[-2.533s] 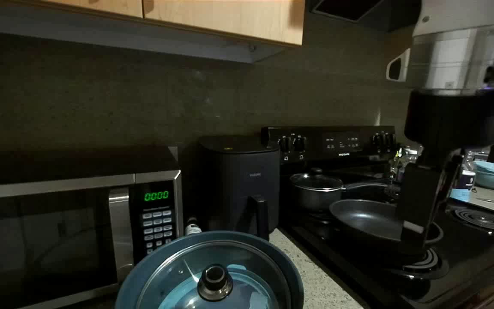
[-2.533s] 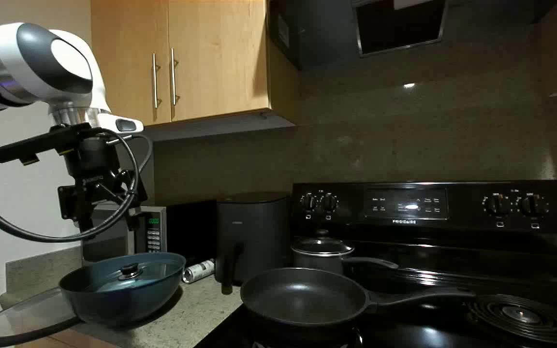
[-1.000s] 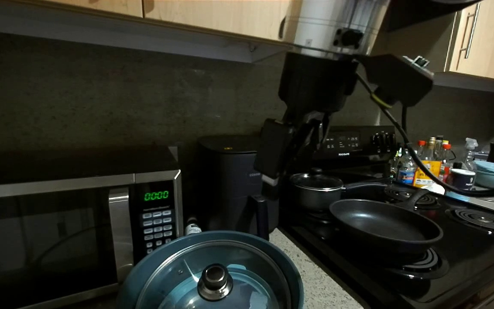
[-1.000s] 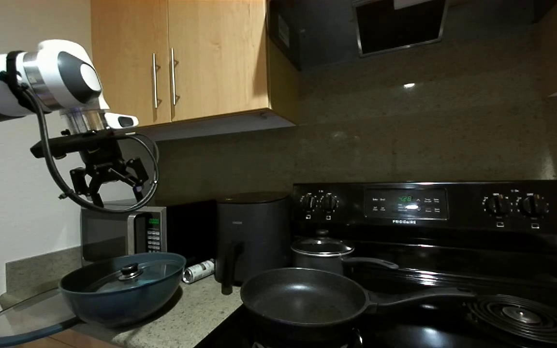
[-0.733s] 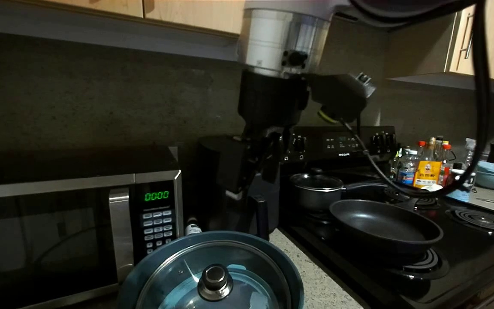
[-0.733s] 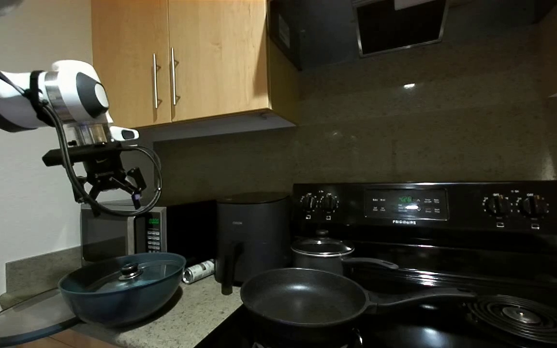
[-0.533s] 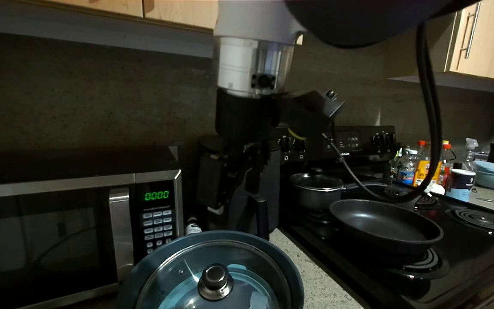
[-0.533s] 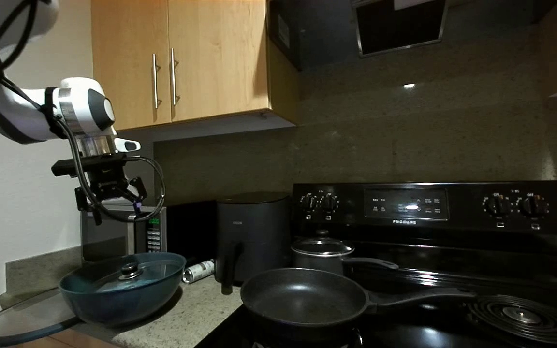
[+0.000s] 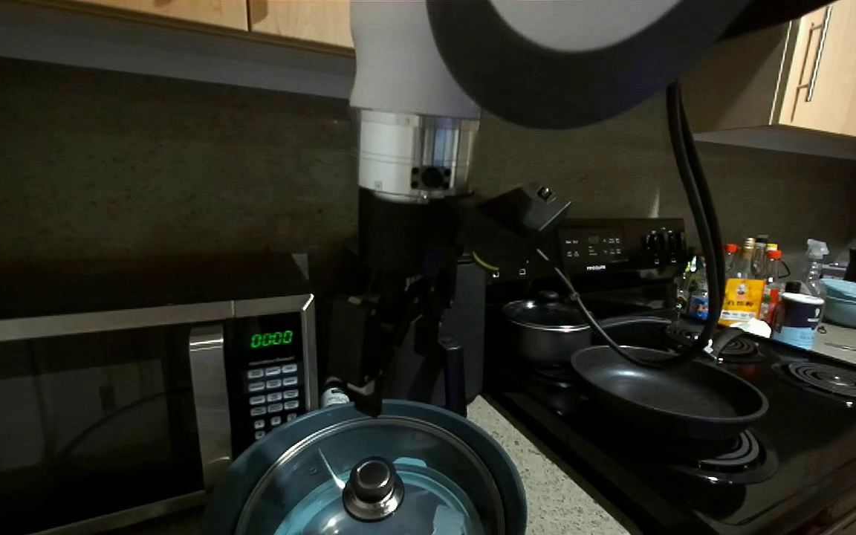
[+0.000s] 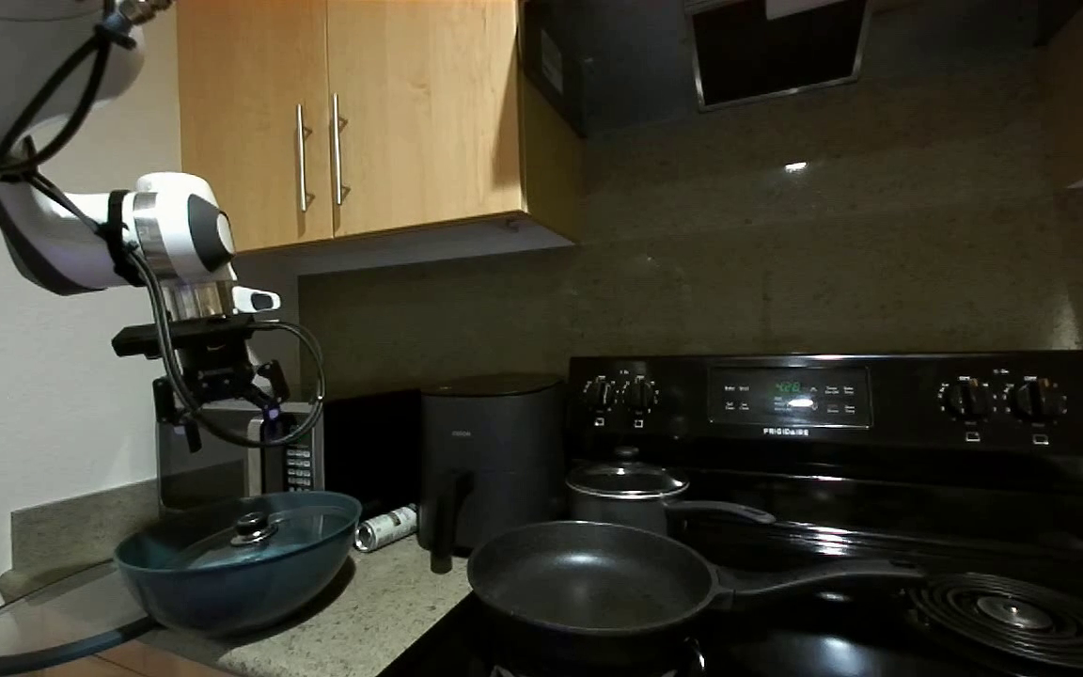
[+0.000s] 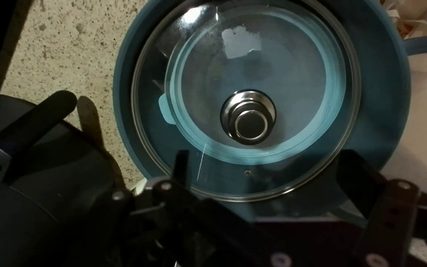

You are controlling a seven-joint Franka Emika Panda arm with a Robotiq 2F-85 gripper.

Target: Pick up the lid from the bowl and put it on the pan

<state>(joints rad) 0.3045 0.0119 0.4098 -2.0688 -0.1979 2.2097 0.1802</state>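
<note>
The glass lid [image 9: 302,475] has a metal rim and a dark knob [image 9: 373,487]. It rests inside the wide blue-grey bowl [image 9: 501,475]; lid [image 10: 292,534] and bowl [image 10: 241,597] also show in an exterior view. In the wrist view the lid [image 11: 291,74] lies within the bowl [image 11: 386,89], with a light-blue ring under the glass. My gripper [image 10: 233,434] is open and empty, above the bowl. In the wrist view the fingers [image 11: 265,157] are wide apart and the knob appears beyond their tips. The black pan [image 9: 666,386] sits on the stove, also in an exterior view [image 10: 598,583].
A black air fryer [image 10: 490,470] and a can [image 10: 386,528] stand beside the bowl. The microwave [image 9: 272,386] is behind it. A lidded pot [image 9: 547,342] sits behind the pan. Another blue-rimmed glass lid [image 10: 62,625] lies at the bowl's other side.
My gripper has come down and across toward the bowl, leftward past the pan and air fryer in an exterior view. It stays open. Lid, bowl and pan have not moved.
</note>
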